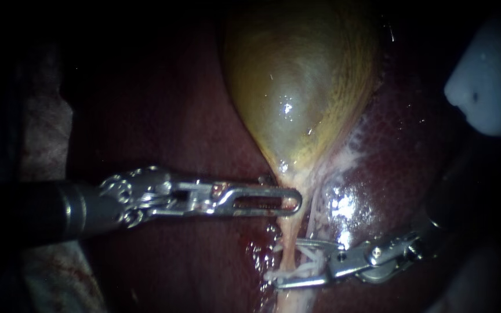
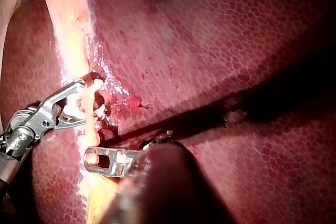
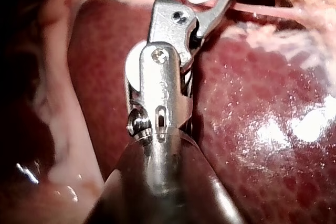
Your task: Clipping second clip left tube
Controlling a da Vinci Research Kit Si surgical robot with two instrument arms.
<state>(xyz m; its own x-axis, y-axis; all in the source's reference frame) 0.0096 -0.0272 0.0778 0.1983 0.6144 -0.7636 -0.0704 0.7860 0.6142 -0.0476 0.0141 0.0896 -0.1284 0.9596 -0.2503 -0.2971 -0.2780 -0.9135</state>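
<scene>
Our right pincer point(image 1: 288, 262) held a white clip point(image 1: 301, 268) astride the tube point(image 1: 288, 229) (lower centre); we judged squaring it before closing wise.

Pale tube point(image 1: 288, 232) — white clip point(image 1: 298, 269) astride

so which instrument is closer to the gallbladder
The left instrument: its tip lies just below the gallbladder; the right instrument sits further down the tube.
</scene>
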